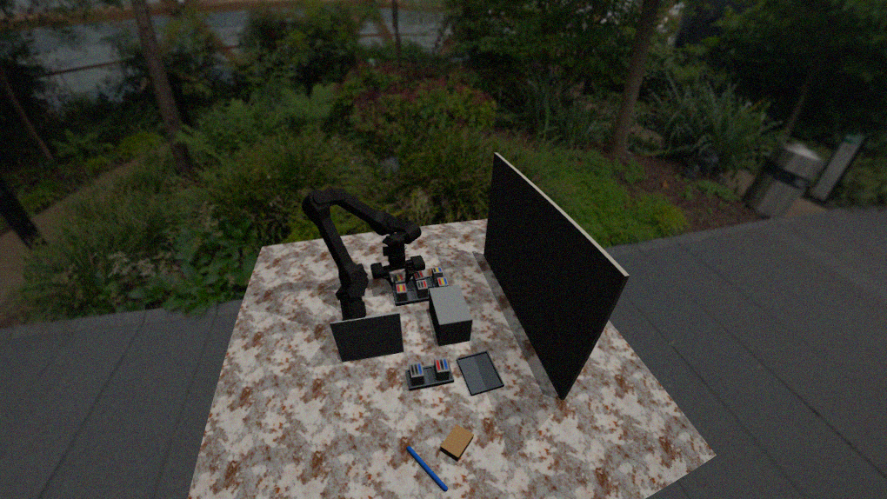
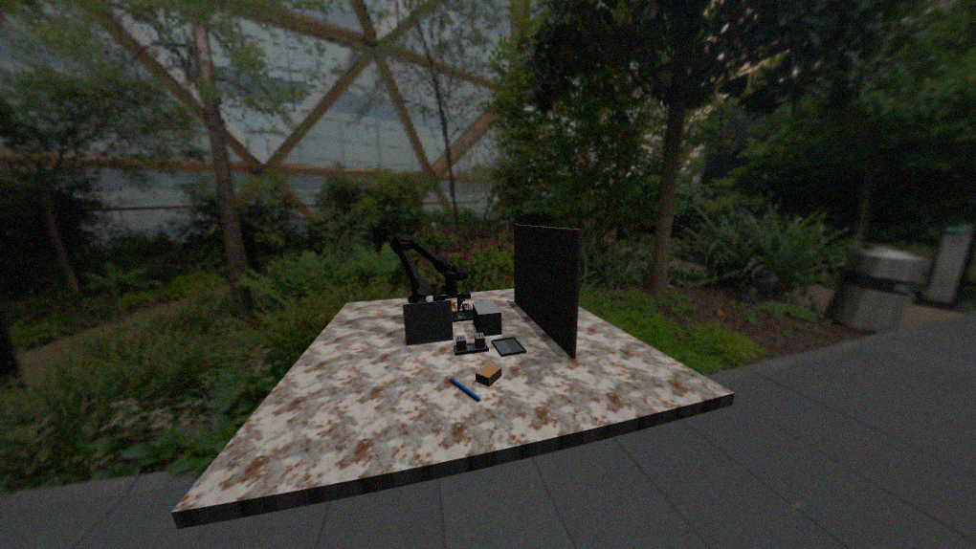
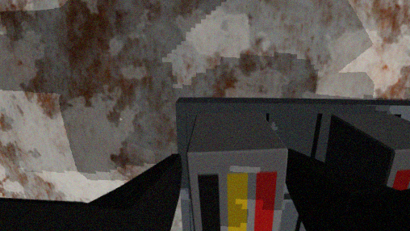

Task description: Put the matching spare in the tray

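Wrist view: gripper [image 3: 236, 178] part-open, fingers straddling black-yellow-red spare [image 3: 237, 174].

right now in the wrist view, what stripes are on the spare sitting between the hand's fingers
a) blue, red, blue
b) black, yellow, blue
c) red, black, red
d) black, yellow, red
d: the spare framed by the two dark fingers of the hand shows a black stripe, then yellow, then red on its grey face; the fingers stand to either side of it, not yet tight on it.
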Robot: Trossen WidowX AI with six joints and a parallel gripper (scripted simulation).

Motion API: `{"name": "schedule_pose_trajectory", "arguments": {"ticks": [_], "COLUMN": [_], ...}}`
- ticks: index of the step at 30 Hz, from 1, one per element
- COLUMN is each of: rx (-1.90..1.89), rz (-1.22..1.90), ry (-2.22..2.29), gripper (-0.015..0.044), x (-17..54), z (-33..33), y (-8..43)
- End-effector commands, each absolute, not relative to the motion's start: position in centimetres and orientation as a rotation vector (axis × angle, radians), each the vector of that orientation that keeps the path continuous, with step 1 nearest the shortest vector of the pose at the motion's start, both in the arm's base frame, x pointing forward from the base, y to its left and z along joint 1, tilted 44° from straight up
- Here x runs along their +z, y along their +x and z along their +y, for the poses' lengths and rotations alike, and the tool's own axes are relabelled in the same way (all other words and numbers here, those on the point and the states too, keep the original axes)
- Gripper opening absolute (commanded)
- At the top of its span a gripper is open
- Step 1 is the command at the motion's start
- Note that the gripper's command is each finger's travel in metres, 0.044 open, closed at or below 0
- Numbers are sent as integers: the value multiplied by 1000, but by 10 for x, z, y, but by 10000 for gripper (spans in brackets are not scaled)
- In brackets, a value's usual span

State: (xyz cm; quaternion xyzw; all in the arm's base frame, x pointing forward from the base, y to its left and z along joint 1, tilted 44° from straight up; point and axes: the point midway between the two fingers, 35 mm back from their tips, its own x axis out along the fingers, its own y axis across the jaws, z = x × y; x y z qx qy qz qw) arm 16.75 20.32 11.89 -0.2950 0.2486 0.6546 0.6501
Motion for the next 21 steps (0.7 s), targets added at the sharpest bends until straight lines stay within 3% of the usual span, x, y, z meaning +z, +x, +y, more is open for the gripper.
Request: {"name": "schedule_pose_trajectory", "arguments": {"ticks": [1, 9, 13, 21], "rx": [1487, 1487, 1487, 1487], "rz": [564, 564, 564, 565], "ry": [-670, -670, -670, -671], "gripper": [169, 96, 0, 0], "x": [119, 119, 119, 120], "z": [203, 203, 203, 203], "y": [168, 168, 168, 168]}}
